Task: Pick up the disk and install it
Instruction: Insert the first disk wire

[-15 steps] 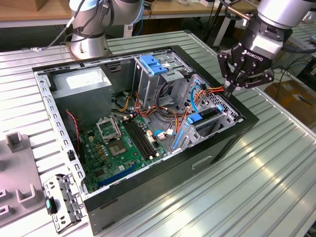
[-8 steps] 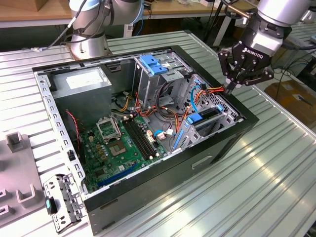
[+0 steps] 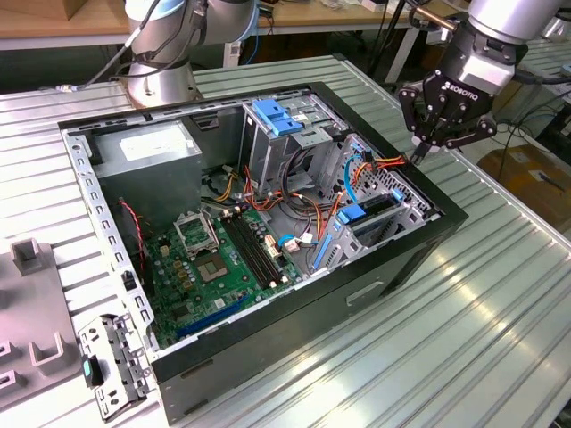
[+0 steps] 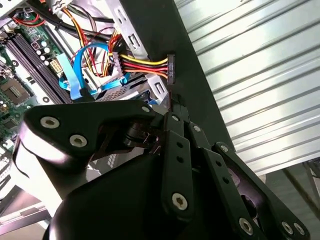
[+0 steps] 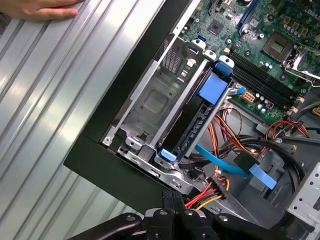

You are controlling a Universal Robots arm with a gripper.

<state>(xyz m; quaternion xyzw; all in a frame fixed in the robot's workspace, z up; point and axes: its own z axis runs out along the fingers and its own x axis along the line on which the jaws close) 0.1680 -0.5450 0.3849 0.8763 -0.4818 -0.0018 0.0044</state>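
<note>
The disk (image 3: 373,212) stands on edge in the drive bay at the case's corner on the exterior view's right. It is a dark flat slab between blue plastic rails, and its label is hidden. In the first wrist view the disk (image 5: 199,120) lies beside an empty metal tray (image 5: 155,102). My gripper (image 3: 417,153) hangs just above the case's rim beside that bay, shut with nothing between its fingers. In both wrist views the fingertips (image 4: 171,102) (image 5: 172,196) sit close to a black power plug (image 4: 170,69) on red, yellow and black wires.
The open black computer case (image 3: 446,216) lies on a ribbed metal table (image 3: 500,294). Inside are a green motherboard (image 3: 214,259), a grey power-supply box (image 3: 147,147) and a metal cage with a blue latch (image 3: 277,120). A person's hand (image 5: 40,7) rests on the table.
</note>
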